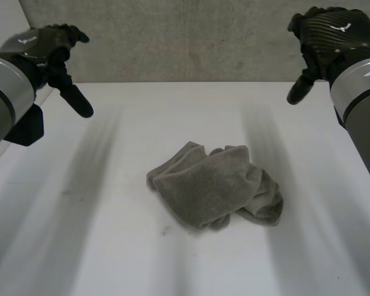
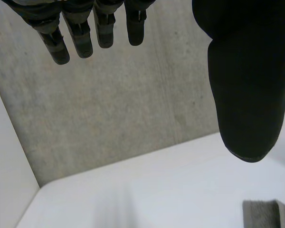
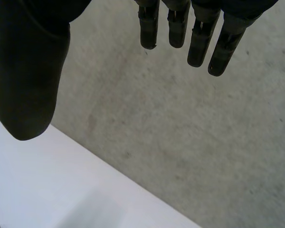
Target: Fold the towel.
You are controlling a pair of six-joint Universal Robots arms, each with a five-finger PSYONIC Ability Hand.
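Note:
A grey towel (image 1: pixel 216 185) lies crumpled in a loose heap on the middle of the white table (image 1: pixel 111 246). My left hand (image 1: pixel 46 46) hovers high over the table's far left corner, fingers straight and empty. My right hand (image 1: pixel 330 34) hangs high at the far right, also open and empty. Both hands are well apart from the towel. In the left wrist view my fingers (image 2: pixel 76 35) and thumb (image 2: pixel 249 85) stand spread, and a corner of the towel (image 2: pixel 268 213) peeks in beyond the thumb. Straight fingers (image 3: pixel 180 28) and a thumb (image 3: pixel 28 80) show in the right wrist view.
A grey concrete wall (image 1: pixel 185 37) rises right behind the table's far edge. A pale surface (image 2: pixel 4 161) borders the table on its left side.

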